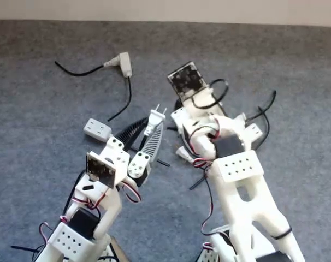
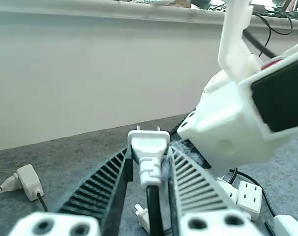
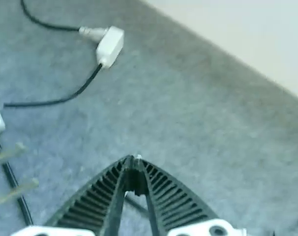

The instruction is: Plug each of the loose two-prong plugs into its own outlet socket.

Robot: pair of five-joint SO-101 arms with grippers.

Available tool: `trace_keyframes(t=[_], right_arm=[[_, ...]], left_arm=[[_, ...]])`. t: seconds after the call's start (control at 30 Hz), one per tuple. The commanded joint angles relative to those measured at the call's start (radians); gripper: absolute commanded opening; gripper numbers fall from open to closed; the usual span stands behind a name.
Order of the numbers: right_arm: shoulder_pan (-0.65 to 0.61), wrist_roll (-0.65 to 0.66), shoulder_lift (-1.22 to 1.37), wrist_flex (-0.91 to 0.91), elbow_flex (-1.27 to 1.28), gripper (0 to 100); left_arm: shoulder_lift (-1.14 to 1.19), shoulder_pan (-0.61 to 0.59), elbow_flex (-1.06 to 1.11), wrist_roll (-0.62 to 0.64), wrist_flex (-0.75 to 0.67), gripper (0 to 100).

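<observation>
Near the middle of the desk [image 1: 40, 87], your left pincer [image 2: 148, 153] is clamped on a white two-prong plug [image 1: 154, 121], with one ribbed finger on each flat side of the body. The plug's long axis runs from the near edge toward the far edge, leaning a little to the right. Its two prongs [image 2: 149, 129] point toward the far edge, and its black cord drops back between the fingers toward the arm. The plug is held up off the desk.

Just left of that pincer you have a white outlet socket [image 1: 97, 129] lying flat on the desk, apart from the plug. A second outlet socket [image 1: 253, 132] lies toward the right edge, beside the right arm. Between the two arms a loose white plug [image 1: 183, 154] rests on the desk; which way its prongs face is unclear.

Your right pincer [image 3: 135, 173] has its fingers pressed together at the tips and hangs above bare desk. Toward the far left corner sits a white connector block [image 3: 109, 44] with a black cord at each end.
</observation>
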Motion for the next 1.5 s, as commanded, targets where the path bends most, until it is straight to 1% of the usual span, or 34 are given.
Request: trace_keyframes(t=[0.0,0.13,0.27,0.33,0.4,0.5,0.57,0.63,0.73,0.83,0.9,1.0,1.1,1.23,1.33,1.4,1.47], right_arm=[[0.035,0.003,-0.09,-0.01,-0.045,0.7],[0.065,0.0,-0.18,0.113,-0.044,0.7],[0.11,-0.002,-0.245,0.271,0.013,0.7],[0.14,-0.002,-0.275,0.3,0.087,0.7],[0.17,-0.002,-0.306,0.303,0.179,0.7],[0.193,-0.002,-0.349,0.3,0.325,0.7],[0.193,-0.003,-0.377,0.3,0.409,0.7],[0.193,-0.043,-0.406,0.283,0.483,0.7],[0.194,-0.118,-0.449,0.205,0.608,0.7],[0.191,-0.133,-0.486,0.125,0.734,0.7],[0.177,-0.133,-0.506,0.077,0.817,0.7],[0.168,-0.133,-0.527,0.051,0.897,0.7],[0.17,-0.133,-0.535,0.045,0.897,0.7],[0.17,-0.133,-0.535,0.045,0.897,0.7],[0.17,-0.133,-0.535,0.044,0.897,0.7],[0.17,-0.133,-0.535,0.044,0.897,0.7],[0.17,-0.133,-0.533,0.016,0.903,0.7]], left_arm=[[-0.007,-0.048,0.021,-0.002,0.0,1],[-0.005,-0.124,0.021,0.005,0.0,1],[0.007,-0.14,-0.001,0.025,0.005,1],[0.007,-0.148,-0.033,0.101,0.044,1],[0.008,-0.176,-0.093,0.181,0.127,1],[0.053,-0.22,-0.196,0.244,0.212,1],[0.125,-0.24,-0.251,0.256,0.212,1],[0.236,-0.257,-0.32,0.288,0.21,1],[0.456,-0.282,-0.449,0.338,0.212,1],[0.71,-0.312,-0.59,0.377,0.232,1],[0.875,-0.337,-0.694,0.413,0.285,1],[1.087,-0.375,-0.857,0.479,0.405,1],[1.204,-0.423,-0.984,0.586,0.52,1],[1.233,-0.475,-1.056,0.747,0.671,1],[1.233,-0.49,-1.066,0.832,0.763,1],[1.234,-0.493,-1.047,0.864,0.813,1],[1.227,-0.506,-1.036,0.858,0.87,1]])
